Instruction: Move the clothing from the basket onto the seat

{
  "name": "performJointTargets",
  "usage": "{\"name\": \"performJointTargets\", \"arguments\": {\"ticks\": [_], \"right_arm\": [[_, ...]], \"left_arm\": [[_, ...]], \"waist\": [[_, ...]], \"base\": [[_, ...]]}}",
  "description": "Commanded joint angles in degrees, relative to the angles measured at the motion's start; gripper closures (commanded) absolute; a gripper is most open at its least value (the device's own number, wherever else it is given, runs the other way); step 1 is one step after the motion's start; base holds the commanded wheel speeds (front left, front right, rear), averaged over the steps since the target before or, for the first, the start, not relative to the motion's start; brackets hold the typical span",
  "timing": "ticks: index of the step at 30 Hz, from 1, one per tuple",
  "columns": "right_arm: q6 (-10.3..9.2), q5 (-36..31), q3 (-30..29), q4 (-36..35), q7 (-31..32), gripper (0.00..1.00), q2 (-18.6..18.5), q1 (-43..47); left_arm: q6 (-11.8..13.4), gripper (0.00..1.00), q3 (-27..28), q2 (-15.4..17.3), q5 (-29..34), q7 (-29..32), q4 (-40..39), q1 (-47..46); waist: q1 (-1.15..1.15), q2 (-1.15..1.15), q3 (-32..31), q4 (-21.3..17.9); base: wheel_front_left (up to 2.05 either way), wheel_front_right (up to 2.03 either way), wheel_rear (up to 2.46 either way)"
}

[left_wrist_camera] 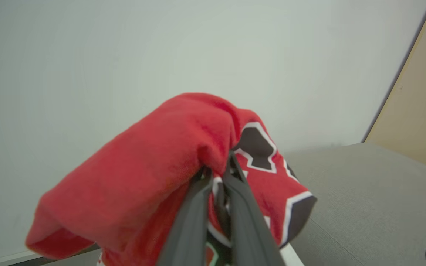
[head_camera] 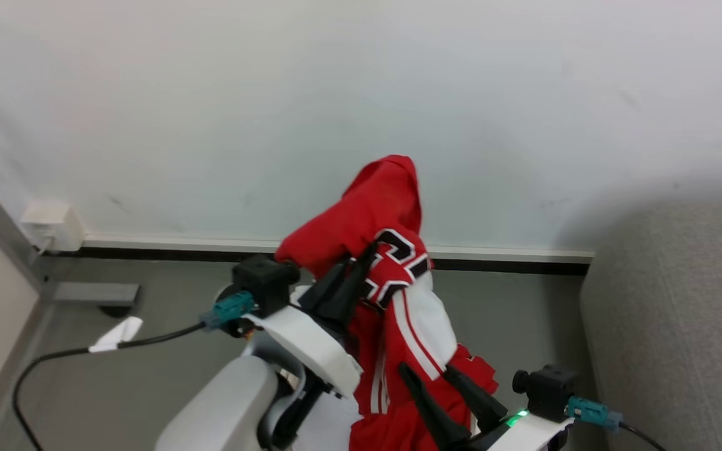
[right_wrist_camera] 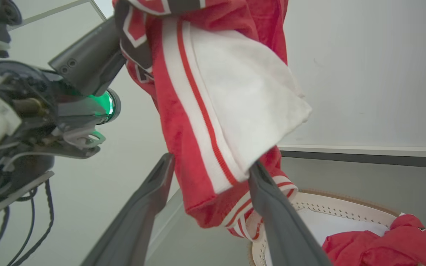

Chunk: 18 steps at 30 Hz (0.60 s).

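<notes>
Currently, the left gripper (head_camera: 361,263) sits near the centre of the head view with its two fingers pressed together on a fold of the raised jersey (head_camera: 370,203). In the left wrist view these fingers (left_wrist_camera: 194,207) meet with red cloth pinched at their tips, and the garment drapes over them toward 9 o'clock. The raised jersey hangs in the air above the basket (right_wrist_camera: 331,208), and its white-striped lower part trails toward 6 o'clock in the head view.

The right gripper (head_camera: 425,368) is at 5 o'clock in the head view. Its fingers are spread wide and clamp nothing. In the right wrist view the hem of the raised jersey hangs in the gap between those fingers (right_wrist_camera: 150,192). Whether the cloth touches the 3 o'clock finger cannot be determined.

The basket lies at 5 o'clock in the right wrist view. The second jersey (right_wrist_camera: 383,242) lies crumpled inside it on the white lining.

The sofa (head_camera: 680,313) occupies 3 to 4 o'clock in the head view. The raised jersey is at the sofa's 9 o'clock, apart from it.
</notes>
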Motion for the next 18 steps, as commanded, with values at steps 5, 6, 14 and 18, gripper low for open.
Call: {"name": "performJointTargets", "arguments": {"ticks": [5, 6, 14, 18], "right_arm": [[-0.12, 1.71, -0.35, 2.44, 0.05, 0.00, 0.63, -2.12], [-0.12, 1.62, -0.60, 2.65, 0.05, 0.00, 0.73, -2.45], [-0.12, -0.78, -4.01, 4.50, 0.05, 0.00, 1.71, -2.88], [-0.12, -1.50, -4.77, 4.48, 0.05, 0.40, 1.98, -2.13]], "left_arm": [[-1.04, 1.00, -2.44, -2.02, 0.90, 0.52, 0.63, -0.78], [-1.22, 1.00, -2.93, -2.30, 0.83, 0.80, 0.74, -0.74], [-2.04, 1.00, -5.72, -3.51, 0.00, 1.35, 1.84, 0.10], [-2.25, 1.00, -6.31, -3.70, -0.31, 1.54, 2.46, 0.25]], "waist": [[0.00, 0.00, -0.53, 4.45], [0.00, 0.00, -0.59, 5.09], [0.00, 0.00, -0.98, 8.64], [0.00, 0.00, -1.10, 9.53]], "base": [[0.00, 0.00, 0.00], [0.00, 0.00, 0.00], [0.00, 0.00, 0.00], [0.00, 0.00, 0.00]]}}
